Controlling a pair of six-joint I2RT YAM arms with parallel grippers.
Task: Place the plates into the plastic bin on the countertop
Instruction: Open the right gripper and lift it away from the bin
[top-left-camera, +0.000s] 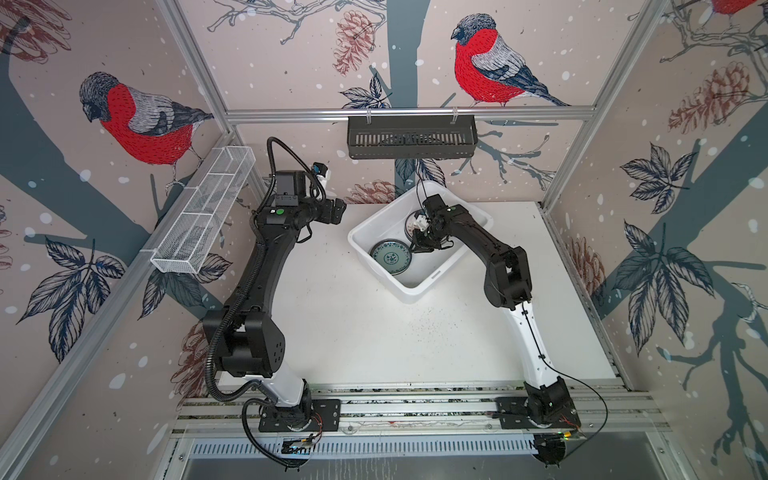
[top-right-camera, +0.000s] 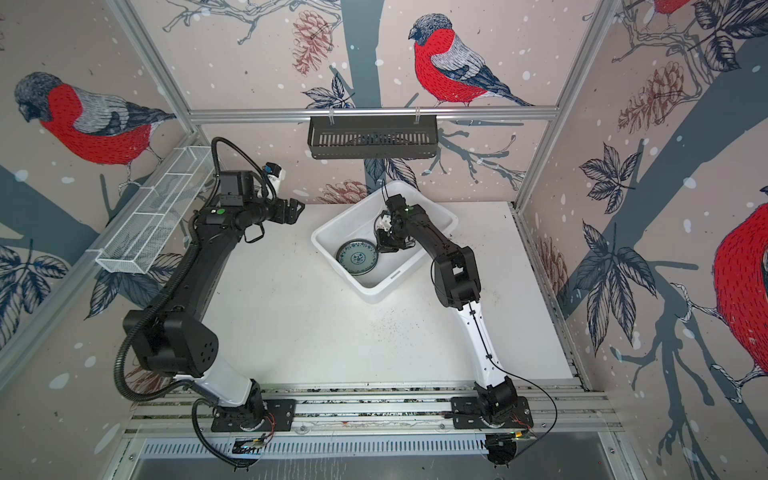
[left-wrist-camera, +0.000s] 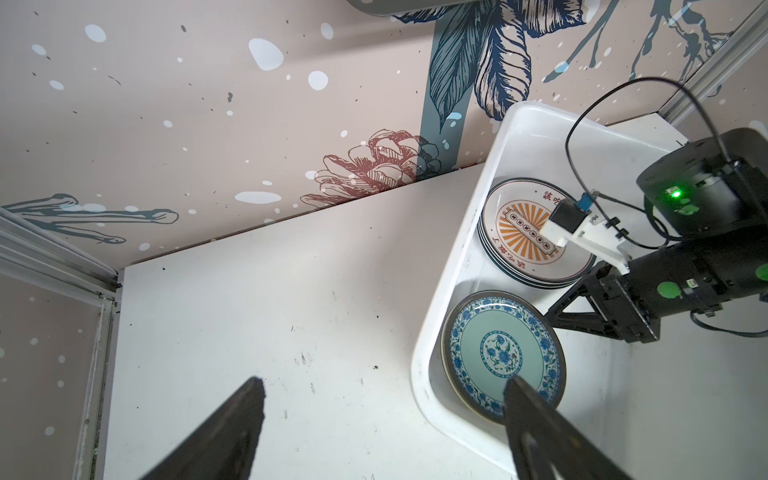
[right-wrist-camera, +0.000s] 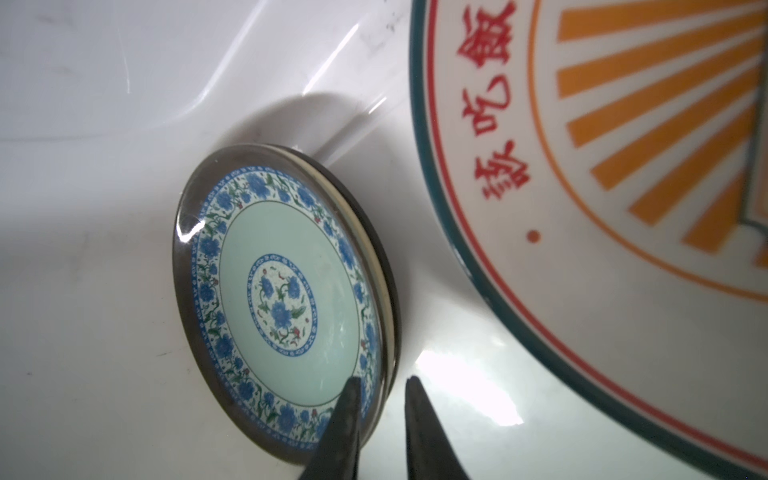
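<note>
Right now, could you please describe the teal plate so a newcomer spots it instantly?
Find the white plastic bin at the back of the countertop. Inside, the teal plate tops the pile nearer the front. Its blue floral border sets it apart from the neighbouring orange sunburst plate.

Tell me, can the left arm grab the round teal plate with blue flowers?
Probably yes. The left gripper hangs open beside the white plastic bin, the teal plate lies uncovered inside, though the right gripper crowds its rim.
</note>
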